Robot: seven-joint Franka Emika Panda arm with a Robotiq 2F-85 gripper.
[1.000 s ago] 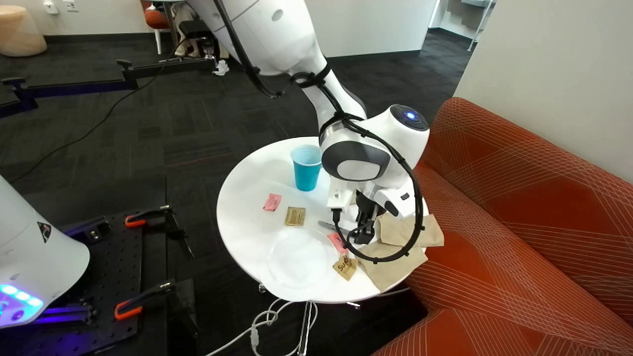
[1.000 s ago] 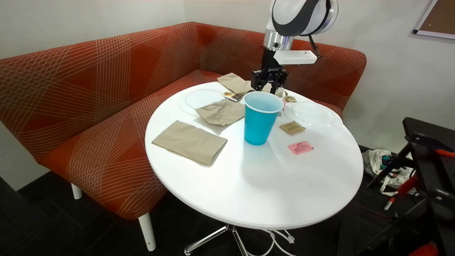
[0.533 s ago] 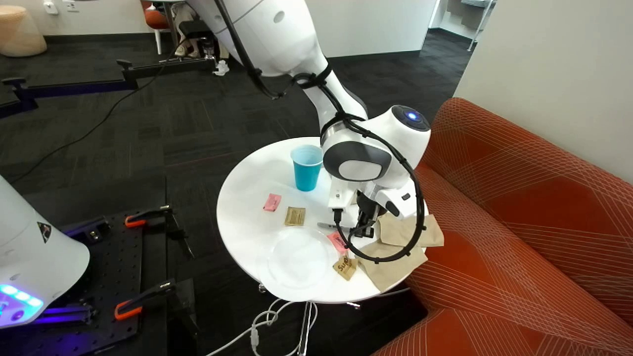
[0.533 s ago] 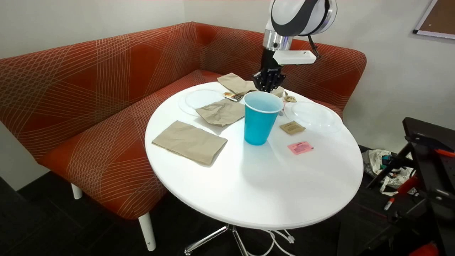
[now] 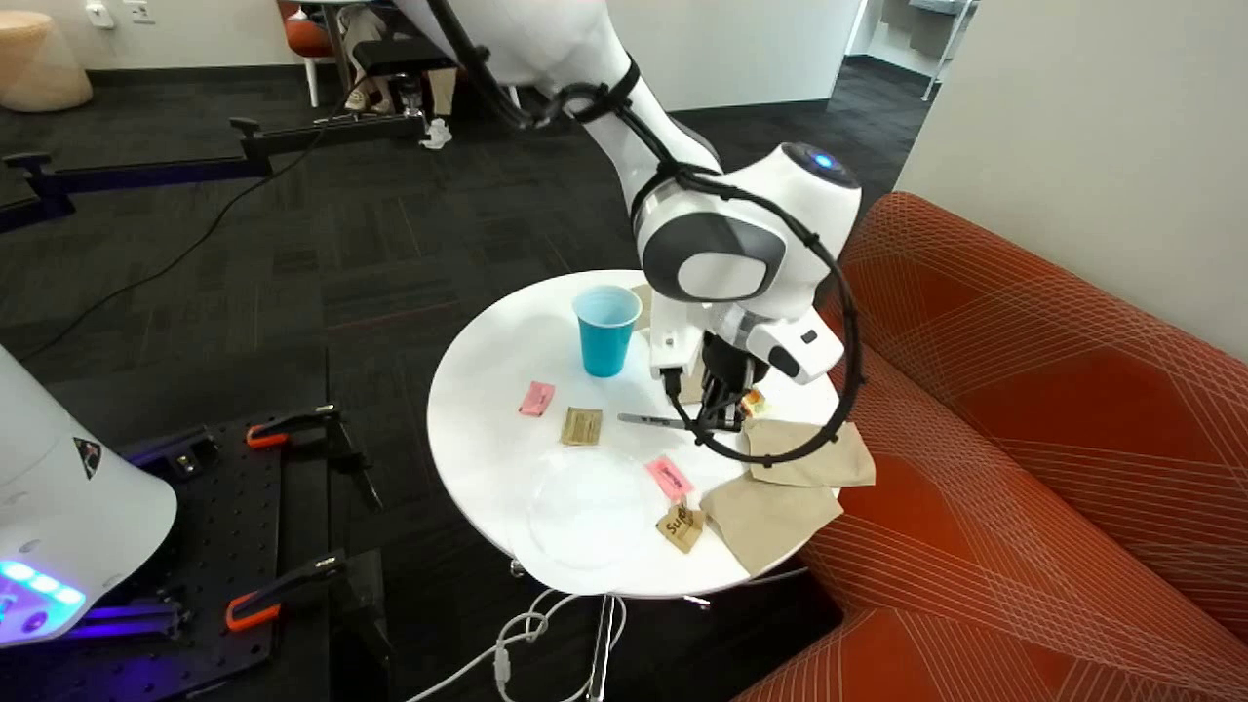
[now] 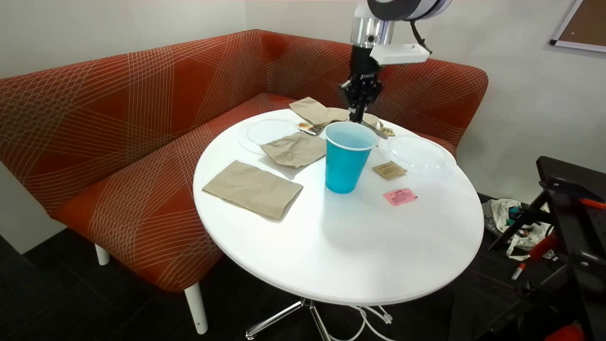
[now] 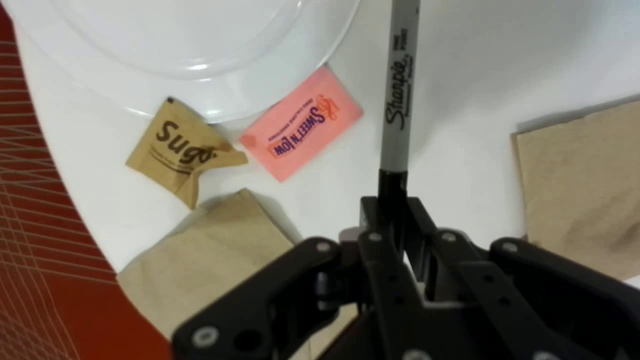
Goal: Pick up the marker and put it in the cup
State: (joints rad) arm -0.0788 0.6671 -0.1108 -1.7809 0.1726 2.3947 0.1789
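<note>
Wrist view: the gripper (image 7: 392, 215) pinches one Sharpie marker (image 7: 399, 90) by its black end, barrel jutting sideways. In an exterior view, one turquoise cup (image 5: 604, 343) stands left and farther; best carry high over its rim, tip the barrel down, then let go. Nearer lie two pink packets (image 5: 536, 398), two tan packets (image 5: 582, 426). In an exterior view, two clear plates (image 6: 419, 155).

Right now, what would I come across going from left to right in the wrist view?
Red seat, tan sugar packet, pink Sweet'N Low packet, grey marker, brown paper at the right edge.
</note>
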